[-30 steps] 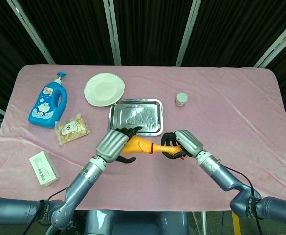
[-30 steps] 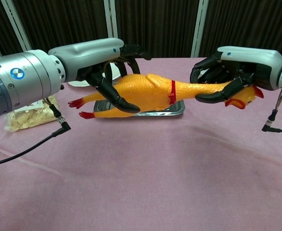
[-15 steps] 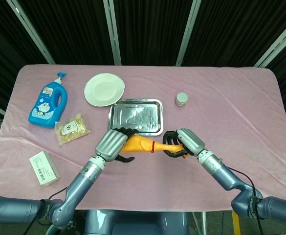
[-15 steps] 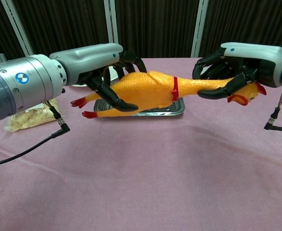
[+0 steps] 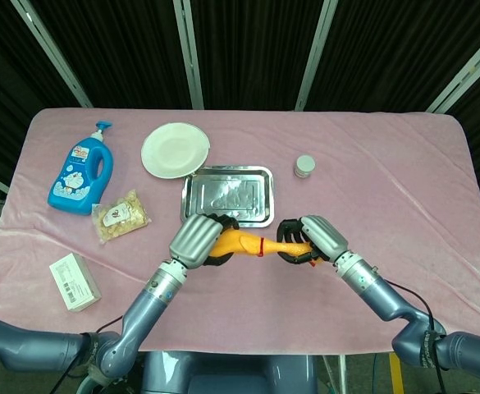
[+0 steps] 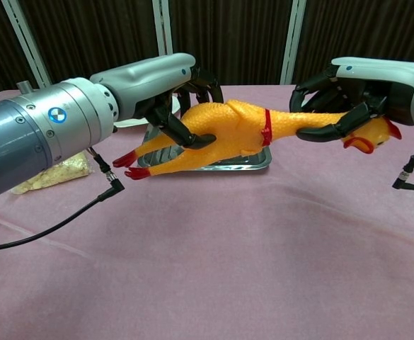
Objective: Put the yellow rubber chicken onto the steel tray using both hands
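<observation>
The yellow rubber chicken (image 5: pixel 248 244) (image 6: pixel 235 134) hangs stretched out sideways in the air, just in front of the steel tray (image 5: pixel 227 196) (image 6: pixel 257 161). My left hand (image 5: pixel 196 240) (image 6: pixel 165 88) grips its body near the red feet. My right hand (image 5: pixel 313 238) (image 6: pixel 366 92) holds its neck and head end, the red comb and beak poking out at the right. A red band rings the neck between the two hands. The tray lies flat on the pink cloth with nothing in it.
A white plate (image 5: pixel 175 149) sits behind and left of the tray. A blue bottle (image 5: pixel 82 174), a snack bag (image 5: pixel 121 216) and a white box (image 5: pixel 74 281) lie on the left side. A small round tin (image 5: pixel 304 167) stands right of the tray.
Both hands have carried the chicken slightly right. Its feet end now droops lower than the head end.
</observation>
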Controlling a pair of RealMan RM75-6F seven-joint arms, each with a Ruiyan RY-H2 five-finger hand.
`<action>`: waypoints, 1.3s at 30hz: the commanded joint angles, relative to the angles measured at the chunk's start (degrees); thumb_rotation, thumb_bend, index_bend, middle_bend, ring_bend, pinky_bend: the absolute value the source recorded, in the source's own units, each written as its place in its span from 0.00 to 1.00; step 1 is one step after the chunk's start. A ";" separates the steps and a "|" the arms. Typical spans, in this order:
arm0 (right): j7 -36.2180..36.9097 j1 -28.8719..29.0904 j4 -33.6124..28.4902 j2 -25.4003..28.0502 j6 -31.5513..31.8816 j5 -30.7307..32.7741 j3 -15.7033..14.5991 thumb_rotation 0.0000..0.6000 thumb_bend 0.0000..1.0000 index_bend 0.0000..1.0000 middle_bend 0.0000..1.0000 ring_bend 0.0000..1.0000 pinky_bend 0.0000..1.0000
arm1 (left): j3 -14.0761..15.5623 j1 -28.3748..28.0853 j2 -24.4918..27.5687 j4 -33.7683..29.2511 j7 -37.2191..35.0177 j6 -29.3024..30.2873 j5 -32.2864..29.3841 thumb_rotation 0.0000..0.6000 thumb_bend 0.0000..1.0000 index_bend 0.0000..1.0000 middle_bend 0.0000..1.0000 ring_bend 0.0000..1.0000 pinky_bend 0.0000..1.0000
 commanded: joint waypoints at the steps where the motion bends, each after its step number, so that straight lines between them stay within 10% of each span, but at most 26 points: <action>1: 0.13 -0.04 -0.02 -0.05 0.11 -0.06 -0.02 1.00 0.52 1.00 0.76 0.77 0.91 | -0.14 0.20 -0.22 0.00 -1.09 0.02 0.45 1.00 0.68 0.82 0.92 0.79 0.64; 5: 0.26 -0.15 0.13 -0.16 0.28 -0.08 -0.08 1.00 0.52 1.00 0.76 0.77 0.91 | -0.12 0.33 -0.22 0.12 -1.44 0.07 0.72 1.00 0.60 0.75 0.86 0.75 0.64; 10: 0.30 -0.24 0.26 -0.06 0.33 -0.02 -0.12 1.00 0.52 1.00 0.76 0.77 0.91 | 0.54 0.58 1.42 -1.38 -0.68 -1.01 -0.77 1.00 0.13 0.24 0.39 0.36 0.46; 15: 0.38 -0.24 0.43 0.01 0.15 0.09 -0.19 1.00 0.52 1.00 0.76 0.77 0.91 | 0.19 0.83 3.15 -3.27 -0.78 -1.32 -1.87 1.00 0.04 0.05 0.18 0.17 0.34; 39: 3.68 1.53 10.82 -6.44 -5.35 7.50 2.74 1.00 0.53 1.00 0.76 0.77 0.91 | 7.84 12.54 18.05 -11.87 -8.76 9.31 14.37 1.00 0.04 0.06 0.12 0.09 0.22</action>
